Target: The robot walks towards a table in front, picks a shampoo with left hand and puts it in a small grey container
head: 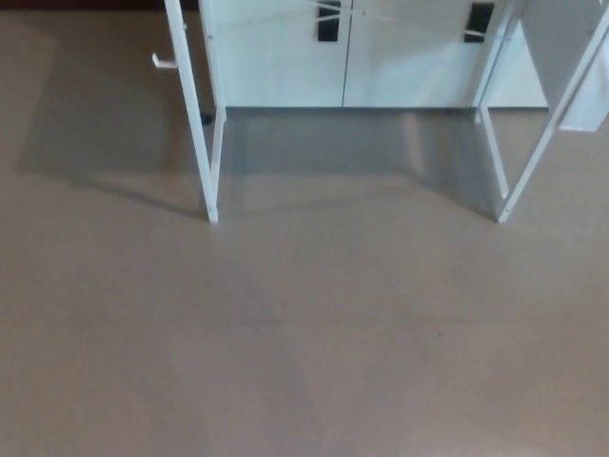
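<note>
No shampoo bottle, grey container or tabletop shows in the head view. Only the white legs of a table stand ahead: the left leg and the right leg rest on the beige floor. Neither of my hands is in view.
Behind the legs stands a white cabinet with two dark handles on its doors. A small white hook-like part sticks out at the upper left. Shadows of the frame fall on the floor under the table.
</note>
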